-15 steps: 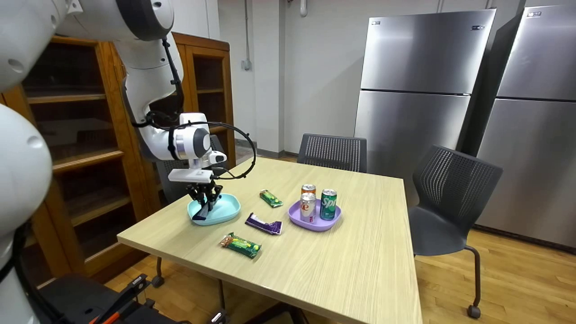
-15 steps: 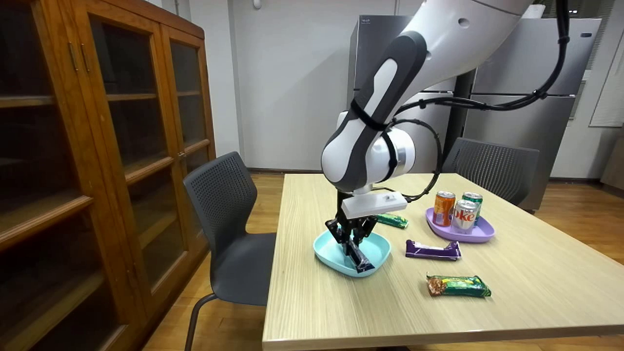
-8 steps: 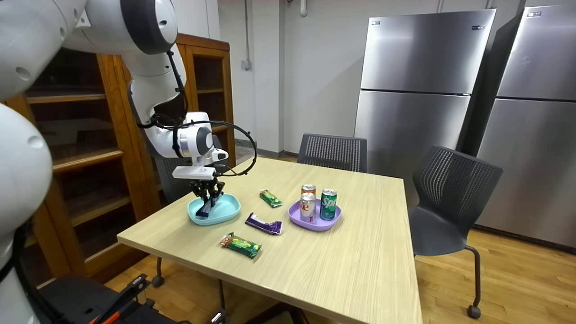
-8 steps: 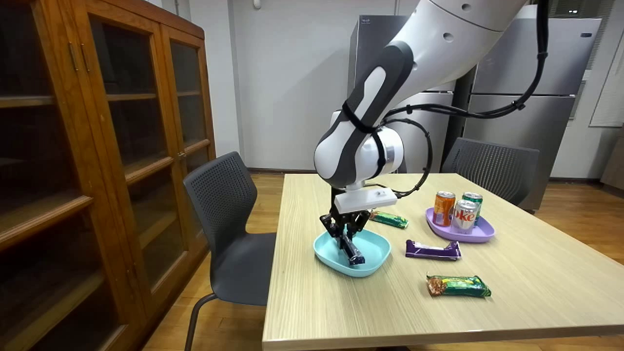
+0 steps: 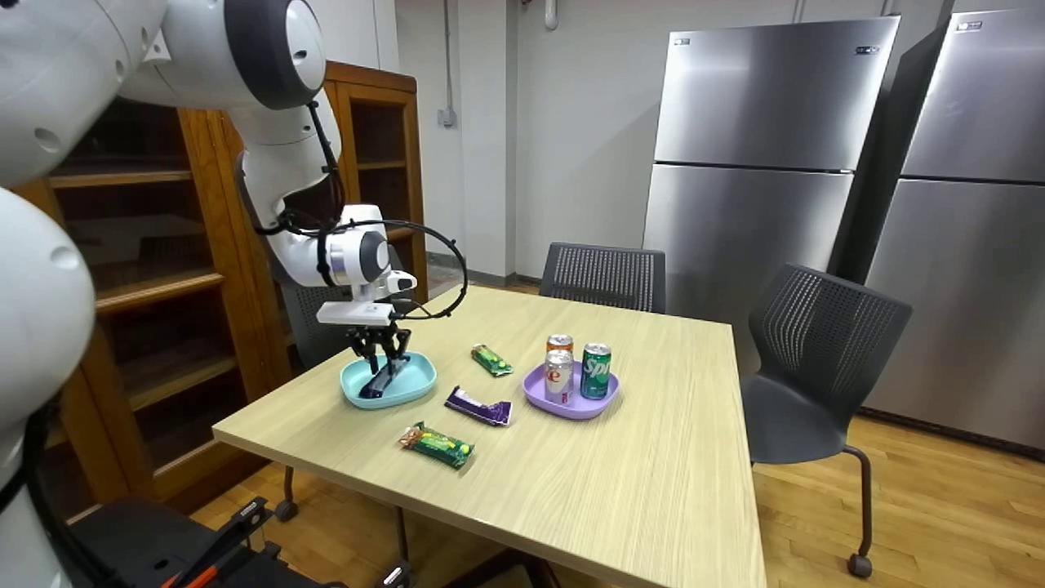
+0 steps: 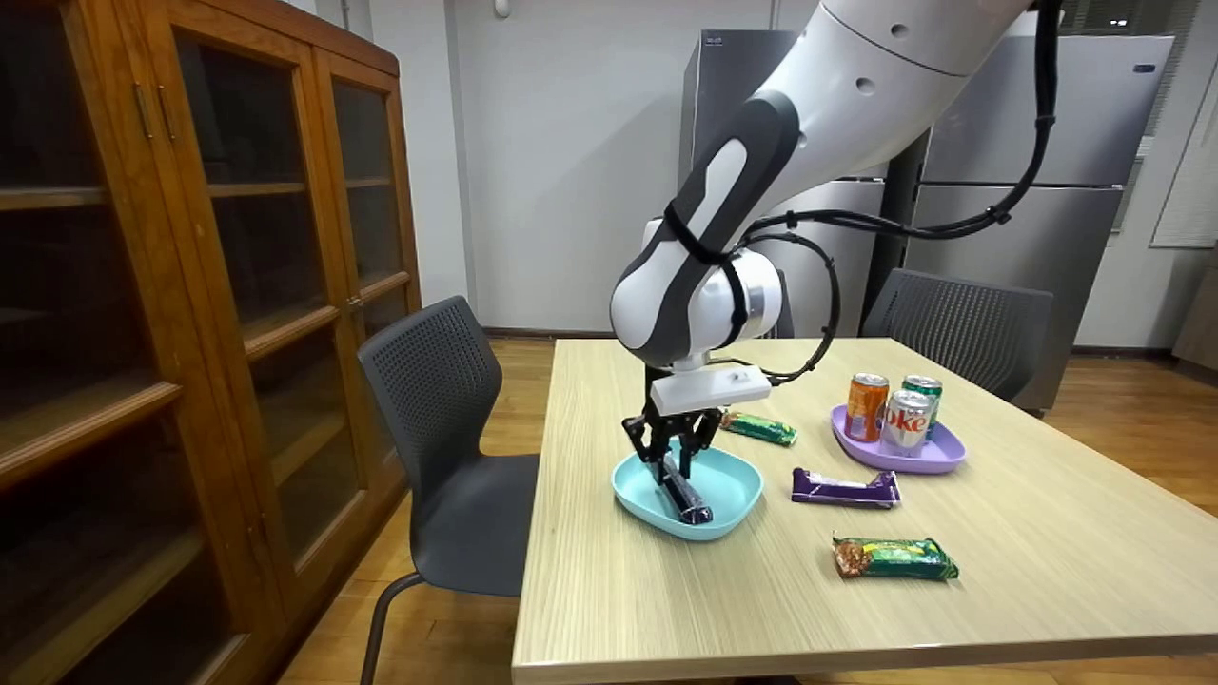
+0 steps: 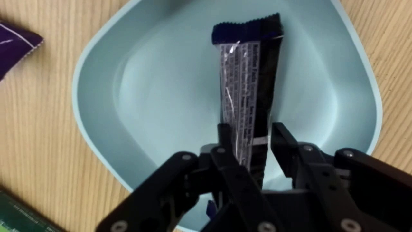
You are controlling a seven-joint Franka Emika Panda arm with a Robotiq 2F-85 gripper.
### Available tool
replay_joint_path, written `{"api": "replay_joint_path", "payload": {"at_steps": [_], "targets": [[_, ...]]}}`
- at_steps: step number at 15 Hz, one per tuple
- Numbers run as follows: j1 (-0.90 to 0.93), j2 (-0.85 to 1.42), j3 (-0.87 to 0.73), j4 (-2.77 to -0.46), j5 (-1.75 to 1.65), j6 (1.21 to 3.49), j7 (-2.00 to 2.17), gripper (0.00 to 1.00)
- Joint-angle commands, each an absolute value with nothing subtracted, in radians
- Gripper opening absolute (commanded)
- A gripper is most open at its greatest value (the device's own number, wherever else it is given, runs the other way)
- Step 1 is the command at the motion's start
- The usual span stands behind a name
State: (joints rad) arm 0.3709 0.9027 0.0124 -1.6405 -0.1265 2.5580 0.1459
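End effector [image 7: 250, 128] stands spread astride the dark wrapped bar [image 7: 241, 87], which lies in the blue tray [image 7: 161, 90] on the desk [image 5: 637, 474]. Step judged: release. Next move likely calls for lifting straight clear.

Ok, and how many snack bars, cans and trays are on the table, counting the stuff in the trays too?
Bars: 4 (dark bar, purple bar, near green bar, far green bar)
Cans: 3 (orange can, silver can, green can)
Trays: 2 (light blue tray, light purple tray)
Total: 9
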Motion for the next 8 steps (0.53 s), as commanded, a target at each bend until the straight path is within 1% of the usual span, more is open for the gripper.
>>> {"api": "replay_joint_path", "payload": {"at_steps": [1, 4, 5, 8], "targets": [[0.37, 0.891, 0.008, -1.621, -0.146, 2.52, 0.152, 0.71], [0.37, 0.891, 0.006, -1.616, -0.146, 2.521, 0.152, 0.94], [0.37, 0.891, 0.005, -1.615, -0.147, 2.521, 0.152, 0.99], [0.37, 0.892, 0.004, -1.613, -0.147, 2.521, 0.152, 1.0]]}}
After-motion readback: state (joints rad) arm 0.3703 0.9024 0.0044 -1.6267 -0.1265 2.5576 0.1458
